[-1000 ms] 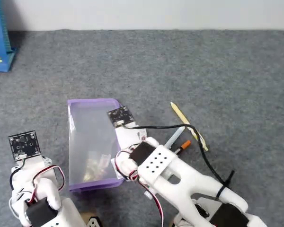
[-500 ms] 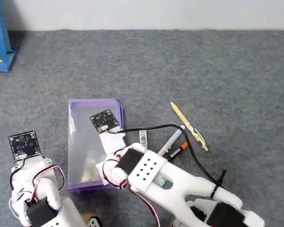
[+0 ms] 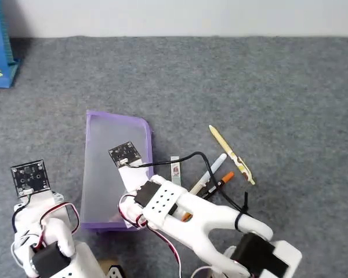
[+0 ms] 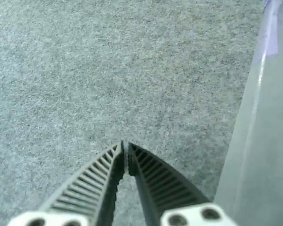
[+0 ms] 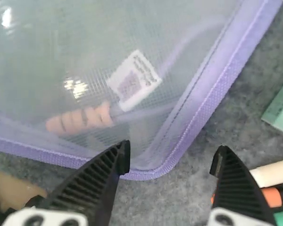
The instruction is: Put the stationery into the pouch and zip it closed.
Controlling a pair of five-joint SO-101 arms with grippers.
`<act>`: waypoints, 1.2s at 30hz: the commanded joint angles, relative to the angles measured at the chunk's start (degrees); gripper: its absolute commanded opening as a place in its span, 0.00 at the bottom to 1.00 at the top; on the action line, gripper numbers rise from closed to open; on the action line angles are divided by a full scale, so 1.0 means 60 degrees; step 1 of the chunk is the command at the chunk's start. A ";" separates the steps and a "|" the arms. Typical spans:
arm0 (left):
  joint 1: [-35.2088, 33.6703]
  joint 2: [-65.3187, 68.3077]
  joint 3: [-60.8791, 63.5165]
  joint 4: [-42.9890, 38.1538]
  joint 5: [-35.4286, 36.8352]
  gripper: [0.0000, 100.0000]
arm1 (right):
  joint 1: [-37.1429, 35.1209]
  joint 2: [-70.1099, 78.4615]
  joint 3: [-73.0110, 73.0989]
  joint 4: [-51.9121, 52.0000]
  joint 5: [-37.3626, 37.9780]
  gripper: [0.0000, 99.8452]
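The right end effector (image 5: 172, 157) gapes open above the translucent purple-edged mesh pouch (image 3: 107, 168) (its corner); the left end effector (image 4: 126, 153), closed and empty, sits beside the pouch.

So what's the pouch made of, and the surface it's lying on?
The pouch looks like clear glossy plastic with a fine mesh grid, edged in purple woven fabric; glare spots show the gloss. The surface looks like grey matte felt or short carpet, fuzzy and speckled.

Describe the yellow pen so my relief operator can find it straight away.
Start at the purple-edged clear pouch on the grey carpet. Three pens lie to its right in the high view; the yellow pen is the one farthest from the pouch. Its neighbours are a white pen and an orange marker.
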 commanded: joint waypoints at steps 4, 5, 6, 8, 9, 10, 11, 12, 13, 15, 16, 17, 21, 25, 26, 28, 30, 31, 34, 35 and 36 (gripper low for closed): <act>-0.0044 -0.0117 -0.0535 0.0000 -0.0073 0.02 | 0.0432 0.0637 -0.0454 -0.0168 0.0000 0.29; -0.0044 -0.0117 -0.0535 0.0000 -0.0073 0.02 | 0.0623 0.0696 -0.0454 -0.0330 0.0044 0.29; -0.0044 -0.0117 -0.0535 0.0000 -0.0073 0.02 | 0.0901 0.0755 -0.0454 -0.0505 0.0220 0.29; -0.0044 -0.0117 -0.0535 0.0000 -0.0059 0.02 | 0.1531 0.0886 -0.0454 -0.0945 0.0806 0.29; -0.0044 -0.0117 -0.0535 0.0000 -0.0059 0.02 | 0.1883 0.0916 -0.0454 -0.1223 0.1114 0.29; -0.0044 -0.0117 -0.0535 0.0000 -0.0059 0.02 | 0.2220 0.0945 -0.0454 -0.1516 0.1377 0.29; -0.0044 -0.0117 -0.0535 0.0000 -0.0059 0.02 | 0.2527 0.0945 -0.0454 -0.1751 0.1626 0.29; -0.0044 -0.0117 -0.0535 -0.0015 -0.0059 0.02 | 0.2821 0.0930 -0.0454 -0.2000 0.1890 0.29; -0.0044 -0.0117 -0.0535 -0.0015 -0.0059 0.02 | 0.3099 0.0930 -0.0454 -0.2205 0.2198 0.29; -0.0044 -0.0117 -0.0535 -0.0015 -0.0073 0.02 | 0.3626 0.0916 -0.0615 -0.2469 0.2681 0.29; -0.0044 -0.0117 -0.0535 -0.0015 -0.0073 0.02 | 0.3890 0.0930 -0.0791 -0.2498 0.2813 0.29; -0.0044 -0.0117 -0.0535 -0.0029 -0.0073 0.02 | 0.4198 0.0930 -0.0982 -0.2498 0.2886 0.29; 0.0000 -0.0117 -0.0535 -0.0044 -0.0073 0.02 | 0.5048 0.0901 -0.2051 -0.1575 0.2886 0.29; 0.0000 -0.0117 -0.0520 -0.0410 -0.0103 0.02 | 0.5136 0.0549 -0.3223 0.0755 0.2886 0.29; -0.0015 -0.0117 -0.0476 -0.0527 -0.0103 0.02 | 0.5136 0.0330 -0.3414 0.1238 0.2886 0.29; 0.0015 -0.0117 -0.0344 -0.0747 -0.0337 0.02 | 0.5136 -0.0256 -0.3663 0.1971 0.2886 0.29; 0.0015 -0.0117 -0.0125 -0.0850 -0.0850 0.02 | 0.5150 -0.1004 -0.3692 0.2440 0.2886 0.29; 0.0015 -0.0117 -0.0022 -0.0850 -0.1099 0.02 | 0.5165 -0.1399 -0.3663 0.2630 0.2886 0.29; 0.0029 -0.0103 0.0242 -0.0777 -0.1832 0.02 | 0.5150 -0.2469 -0.3648 0.3495 0.3370 0.29; 0.0117 -0.0103 0.0315 -0.0777 -0.2022 0.02 | 0.5150 -0.2762 -0.3648 0.3802 0.3546 0.29; 0.0293 -0.0088 0.0418 -0.0747 -0.2183 0.02 | 0.5150 -0.3040 -0.3648 0.4095 0.3663 0.29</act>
